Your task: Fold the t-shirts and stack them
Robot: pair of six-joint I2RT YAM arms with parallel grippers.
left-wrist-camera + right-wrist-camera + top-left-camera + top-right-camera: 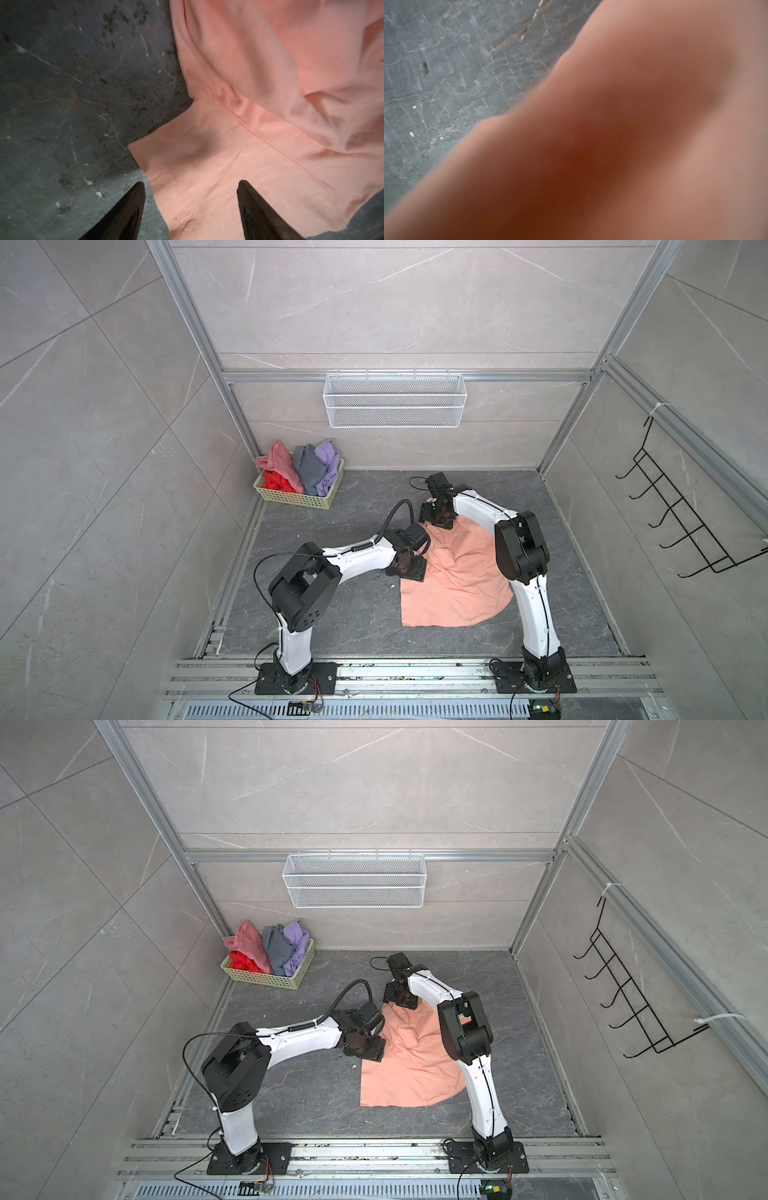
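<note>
While your left gripper (191,209) hangs low over the dark stone-patterned tabletop (62,104), its two black fingers (128,214) stand well apart. They straddle the stitched hem of a sleeve (207,158) without pinching it, so the gripper holds nothing.

That sleeve belongs to the peach-orange t-shirt (457,580). The shirt lies spread but rumpled between the two arms, no print showing, its straight bottom edge nearest the arm bases.

Your right gripper (437,517) sits at the shirt's far edge. Blurred peach cloth smothers its wrist camera, so how its jaws stand, and whether they have a hold, cannot be told.

Expect the shirt to be light, limp and quick to bunch. It will likely sag wherever you leave it unsupported, and thin cloth can slip from a shallow pinch. Take it where layers double, at the sleeve hem under your left fingers or along a seam, and lift two corners together.

Well apart, in the far left corner, a pale yellow-green lattice basket (291,501) holds the dusty pink shirt (280,466), red shirt (275,482), grey shirt (307,470) and lavender shirt (328,464), all unfolded.
</note>
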